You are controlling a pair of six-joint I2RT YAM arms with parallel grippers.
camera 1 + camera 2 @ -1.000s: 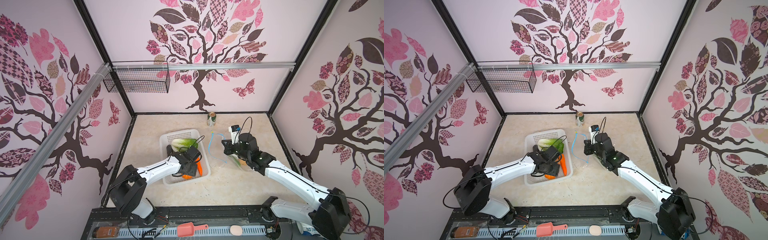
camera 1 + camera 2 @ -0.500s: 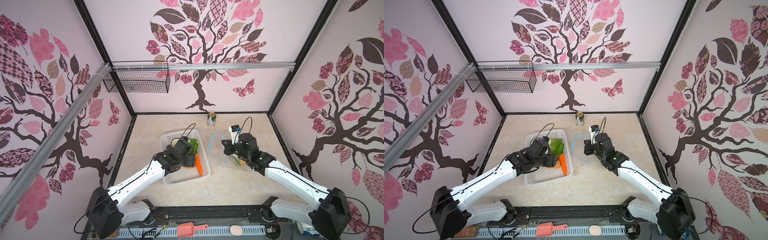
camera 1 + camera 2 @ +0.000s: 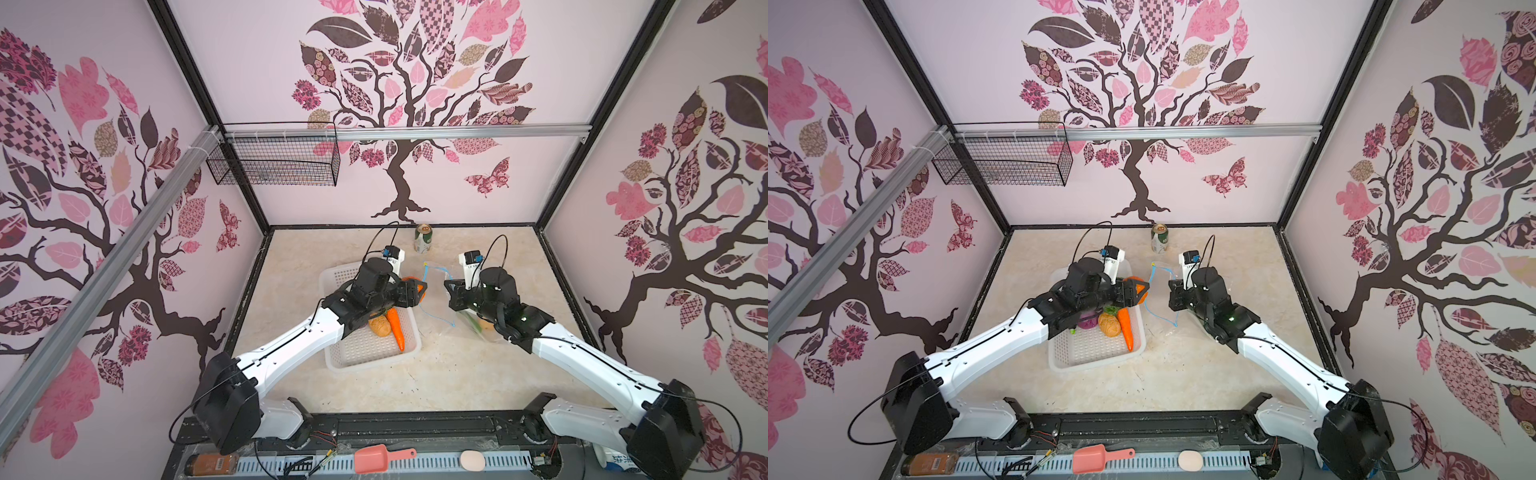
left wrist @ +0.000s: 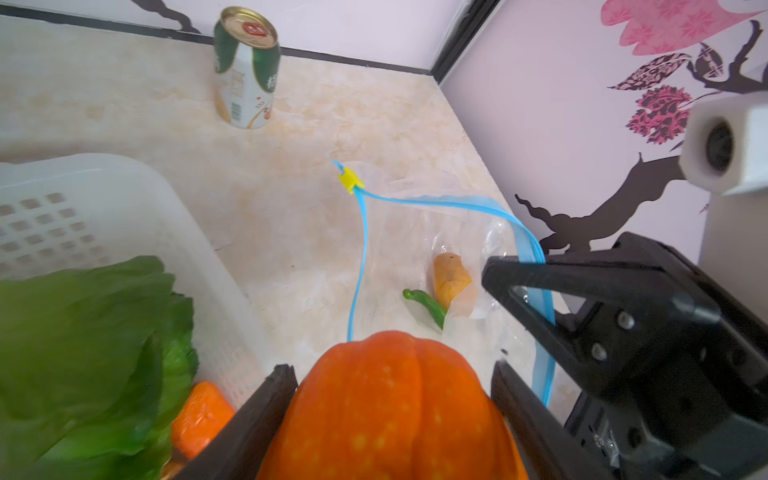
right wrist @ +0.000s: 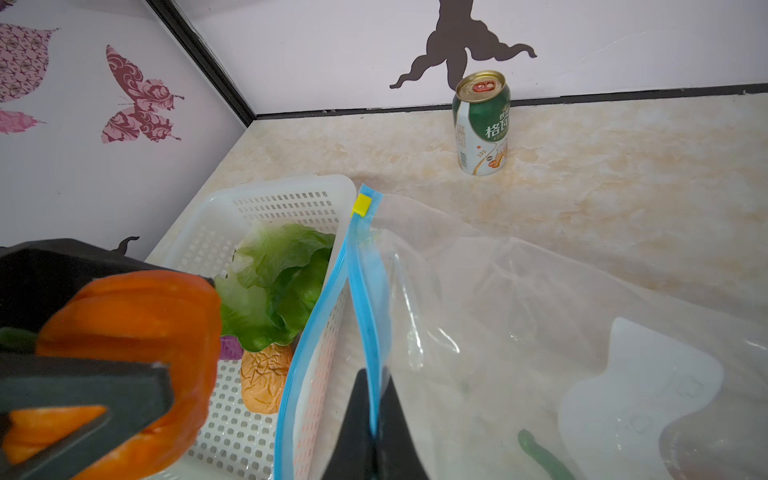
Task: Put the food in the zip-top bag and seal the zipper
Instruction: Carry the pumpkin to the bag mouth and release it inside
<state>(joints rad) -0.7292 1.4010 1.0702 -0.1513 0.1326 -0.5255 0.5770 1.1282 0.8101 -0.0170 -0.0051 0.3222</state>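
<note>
My left gripper (image 4: 391,368) is shut on the small orange pumpkin (image 4: 390,407), held above the basket's right rim, close to the bag mouth in both top views (image 3: 420,287) (image 3: 1134,279). My right gripper (image 5: 374,415) is shut on the blue zipper (image 5: 365,291) and holds the zip-top bag (image 5: 519,311) open; its yellow slider (image 5: 361,204) sits at the far end. A green pepper (image 4: 428,305) and an orange-brown piece (image 4: 451,278) lie inside the bag. Lettuce (image 5: 278,282), potato (image 3: 1109,324), carrot (image 3: 1126,330) and purple onion (image 3: 1088,322) lie in the basket.
The white perforated basket (image 3: 374,353) stands left of the bag. A green-and-white can (image 3: 423,239) stands upright near the back wall. A black wire basket (image 3: 274,166) hangs on the left end of the back rail. The two grippers are close together over the bag mouth.
My left gripper has risen out of the basket with the pumpkin and swung right toward the bag mouth. The right gripper has stayed still on the zipper.
</note>
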